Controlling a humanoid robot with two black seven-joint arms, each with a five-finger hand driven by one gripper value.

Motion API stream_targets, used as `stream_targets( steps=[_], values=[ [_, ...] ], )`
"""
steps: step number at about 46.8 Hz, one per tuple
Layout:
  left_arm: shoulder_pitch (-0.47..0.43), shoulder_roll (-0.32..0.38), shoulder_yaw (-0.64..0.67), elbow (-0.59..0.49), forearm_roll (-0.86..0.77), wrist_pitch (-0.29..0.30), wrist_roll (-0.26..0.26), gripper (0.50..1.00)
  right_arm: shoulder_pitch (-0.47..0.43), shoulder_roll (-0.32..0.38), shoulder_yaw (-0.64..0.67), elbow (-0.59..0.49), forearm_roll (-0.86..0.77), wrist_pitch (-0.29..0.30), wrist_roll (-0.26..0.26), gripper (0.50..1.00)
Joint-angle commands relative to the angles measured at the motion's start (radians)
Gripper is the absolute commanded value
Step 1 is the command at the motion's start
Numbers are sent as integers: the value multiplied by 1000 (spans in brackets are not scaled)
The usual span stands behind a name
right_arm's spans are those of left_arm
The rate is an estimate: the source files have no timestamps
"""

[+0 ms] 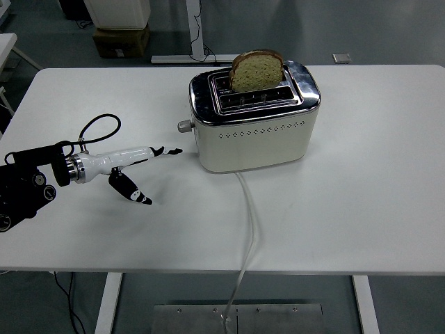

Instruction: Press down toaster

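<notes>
White table carries the toaster, just right of the left hand, fingers open and empty.

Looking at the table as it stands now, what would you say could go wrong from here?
The bread slice stands high out of the toaster and the lever sits up, so the press may not have latched. The left hand hangs just short of the lever; another try could slip off that small knob. The white cord trails over the near edge and might snag.
</notes>
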State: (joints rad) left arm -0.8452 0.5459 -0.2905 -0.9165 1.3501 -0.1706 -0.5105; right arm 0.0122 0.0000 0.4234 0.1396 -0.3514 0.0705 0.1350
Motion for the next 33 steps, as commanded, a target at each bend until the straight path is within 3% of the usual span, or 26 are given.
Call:
stream_targets(
  steps=[1, 17, 33],
  values=[
    [0, 2, -1, -1, 0, 0, 0, 1000, 0, 0, 0, 0, 0, 0, 0, 1000],
    [0, 17, -6, -1, -15, 0, 0, 1000, 0, 0, 0, 0, 0, 0, 0, 1000],
    [-57, 82, -7, -1, -242, -4, 0, 1000, 0, 0, 0, 0, -1, 0, 0, 1000]
  ],
)
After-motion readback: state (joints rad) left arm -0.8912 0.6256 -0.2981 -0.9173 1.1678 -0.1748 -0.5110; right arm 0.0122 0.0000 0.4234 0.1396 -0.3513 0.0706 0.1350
